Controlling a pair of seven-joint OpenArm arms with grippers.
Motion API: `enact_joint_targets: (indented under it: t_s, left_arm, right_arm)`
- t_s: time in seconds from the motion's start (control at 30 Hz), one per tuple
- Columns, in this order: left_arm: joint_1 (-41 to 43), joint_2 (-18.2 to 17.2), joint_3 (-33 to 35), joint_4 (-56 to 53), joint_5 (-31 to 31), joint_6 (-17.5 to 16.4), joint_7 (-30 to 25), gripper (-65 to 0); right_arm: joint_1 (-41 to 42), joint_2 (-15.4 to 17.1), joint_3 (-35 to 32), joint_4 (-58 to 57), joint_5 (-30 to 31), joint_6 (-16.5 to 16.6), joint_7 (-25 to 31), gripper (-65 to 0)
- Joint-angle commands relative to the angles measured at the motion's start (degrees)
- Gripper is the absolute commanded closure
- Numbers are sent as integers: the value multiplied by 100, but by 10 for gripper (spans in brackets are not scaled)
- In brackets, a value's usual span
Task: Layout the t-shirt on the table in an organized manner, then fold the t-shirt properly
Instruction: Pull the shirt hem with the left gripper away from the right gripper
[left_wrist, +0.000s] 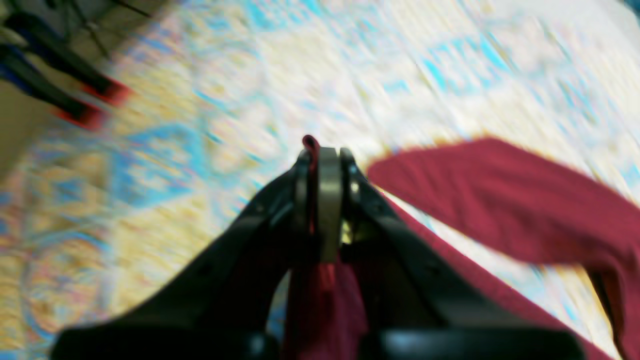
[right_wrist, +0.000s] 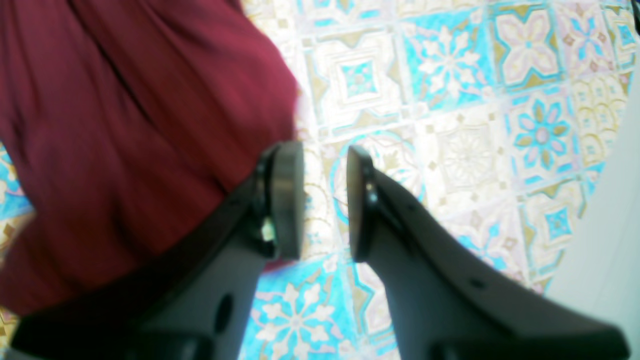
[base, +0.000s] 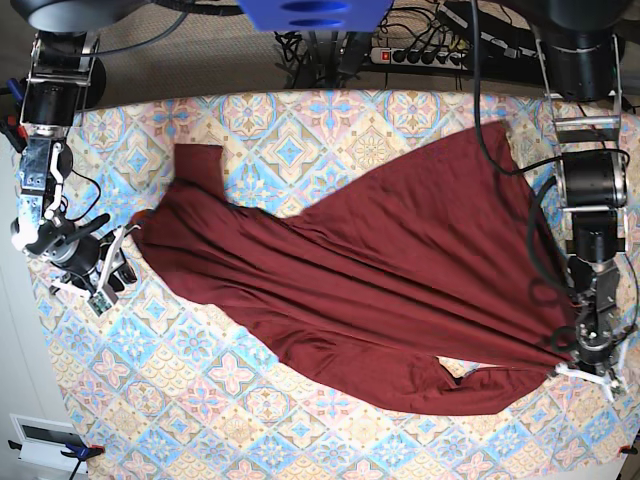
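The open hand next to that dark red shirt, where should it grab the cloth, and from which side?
Probably the shirt's nearest edge, the bunched corner beside the right hand, whose jaws stand open over bare table. Coming in low from the table's outer side should work, since the cloth there lies in raised folds. The left hand is already shut on the opposite end.

T-shirt (base: 390, 290): plain dark maroon, thin soft fabric, no print visible. It lies spread diagonally across the tabletop (base: 250, 125), from the near right toward the far left, creased and uneven, not flat. One sleeve points toward the far left. The near right corner is gathered and lifted. Tabletop: covered in pastel blue, pink and cream tile-pattern cloth.
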Motion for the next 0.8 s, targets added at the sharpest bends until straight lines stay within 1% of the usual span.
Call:
enact_joint_targets:
  t_s: [0.0, 0.07, 0.17, 0.23, 0.27, 0.37, 0.4, 0.47, 0.53, 0.57, 0.63, 0.7, 0.77]
  left_arm:
    - [-355, -127, 2, -18, 29, 9, -300, -2]
    - [-566, -224, 20, -185, 29, 9, -397, -4]
    - [-671, -286, 20, -202, 37, 9, -370, -8]
    - [-654, -312, 29, -202, 55, 9, -300, -38]
    - [-645, -312, 38, -202, 99, 9, -151, -59]
    - [-548, -286, 354, -193, 389, 9, 605, -118]
    - [-425, -277, 442, -167, 416, 9, 790, -129]
    - [-109, -303, 433, 158, 345, 9, 922, -138]
    - [340, -321, 249, 554, 205, 9, 1027, -139]
    - [551, -382, 108, 782, 125, 9, 1168, -139]
    - [1113, -602, -305, 1556, -112, -26, 1801, -139]
    - [1782, -655, -789, 2488, -446, -35, 2452, -139]
    - [2476, -664, -1360, 3437, -666, -35, 2909, -139]
  right_arm:
    - [106, 129, 52, 108, 66, -12, 89, -143]
    - [106, 129, 52, 108, 66, -12, 89, -143]
    - [97, 129, 52, 143, 66, -12, 81, -143]
    - [97, 111, 43, 248, 66, -12, 72, -143]
    - [88, 58, 34, 301, 66, -12, 63, -143]
    - [88, -21, -1, 468, 66, -12, -210, -145]
    - [88, -21, -98, 539, 66, -12, -280, -146]
    - [88, -21, -423, 732, 66, -12, -359, -146]
    - [88, -21, -740, 890, 66, -12, -359, -146]
    - [44, -21, -845, 925, 66, -12, -359, -145]
    - [-123, -21, -1012, 996, 66, -12, -341, -143]
    - [-272, -21, -1012, 1075, 66, -12, -333, -143]
    - [-440, -21, -1012, 1128, 66, -12, -324, -143]
